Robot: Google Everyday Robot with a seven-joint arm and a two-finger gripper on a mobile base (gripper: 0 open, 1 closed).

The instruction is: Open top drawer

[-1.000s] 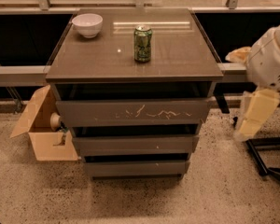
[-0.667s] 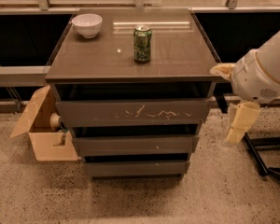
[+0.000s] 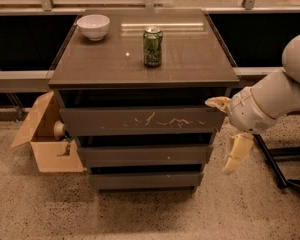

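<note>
The top drawer (image 3: 115, 122) is the widest grey-brown front of the cabinet, just under the tabletop, with pale scratches right of centre. It looks closed or nearly so, with a dark gap above it. My gripper (image 3: 219, 136) is at the drawer's right end, with its fingers spread wide apart and nothing between them. The upper finger (image 3: 217, 103) lies at the drawer front's top right corner. The lower finger (image 3: 237, 154) hangs beside the cabinet, level with the middle drawer. The white arm reaches in from the right.
A green can (image 3: 152, 46) and a white bowl (image 3: 93, 26) stand on the cabinet top (image 3: 190, 59). Two narrower drawers (image 3: 142, 155) sit below the top one. An open cardboard box (image 3: 47, 144) lies on the floor to the left. Black stand legs (image 3: 277, 164) are at the right.
My arm has moved down and slightly left toward the cabinet, bringing the gripper from clear of it to the top drawer's right end. The drawer has not moved.
</note>
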